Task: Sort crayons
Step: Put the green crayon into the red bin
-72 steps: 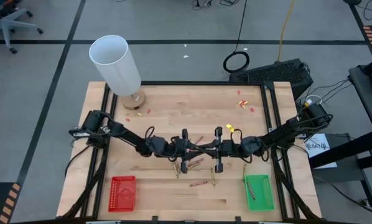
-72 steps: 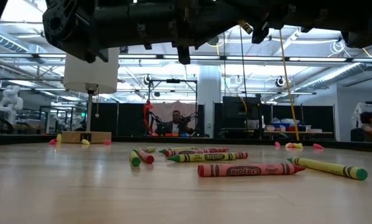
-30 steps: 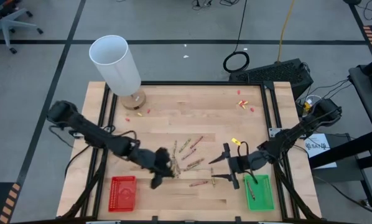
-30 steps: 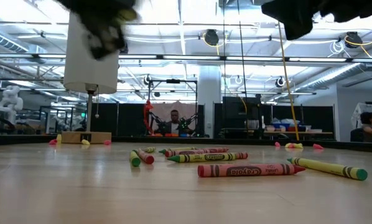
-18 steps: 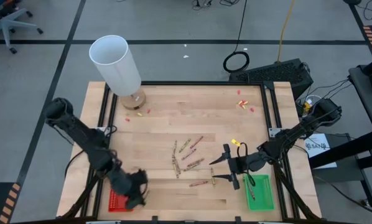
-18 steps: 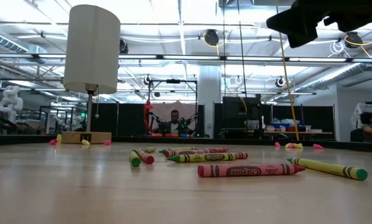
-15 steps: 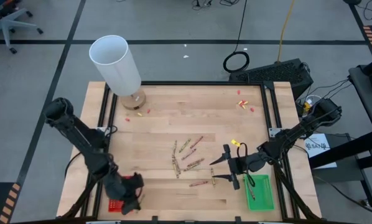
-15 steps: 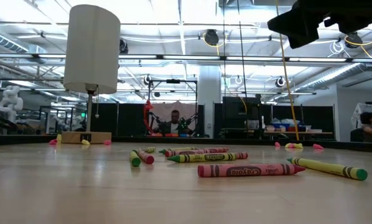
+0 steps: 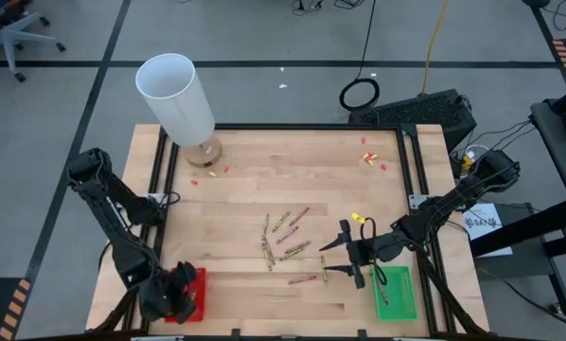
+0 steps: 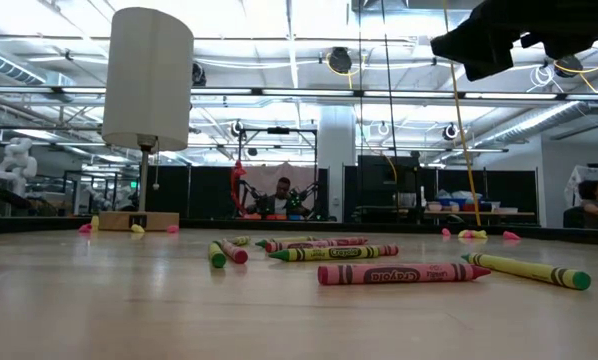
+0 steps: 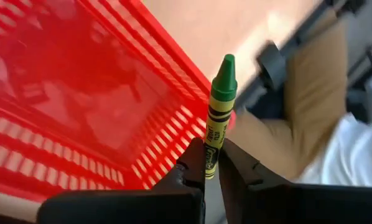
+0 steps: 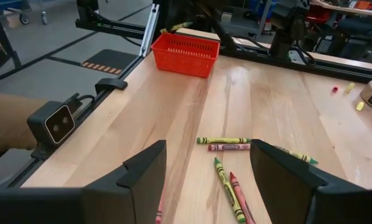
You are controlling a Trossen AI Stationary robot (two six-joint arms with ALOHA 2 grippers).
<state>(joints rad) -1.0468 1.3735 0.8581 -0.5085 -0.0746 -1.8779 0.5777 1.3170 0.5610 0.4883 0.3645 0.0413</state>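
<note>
Since a moment ago the left end effector (image 9: pixel 174 296) has swung from the middle of the desk (image 9: pixel 245 161) to the near-left corner, where it hangs at the red tray (image 9: pixel 196 292) with its fingers pinched on a green crayon (image 11: pixel 218 115). Other crayons (image 9: pixel 285 241) lie scattered mid-desk. Right of them, the right end effector (image 9: pixel 344 254) hovers with fingers spread wide beside the green tray (image 9: pixel 401 294), which holds one crayon.

left end effector (image 11: pixel 211 169) clamped shut at the near-left corner; right end effector (image 12: pixel 208 163) wide apart, hovering.
</note>
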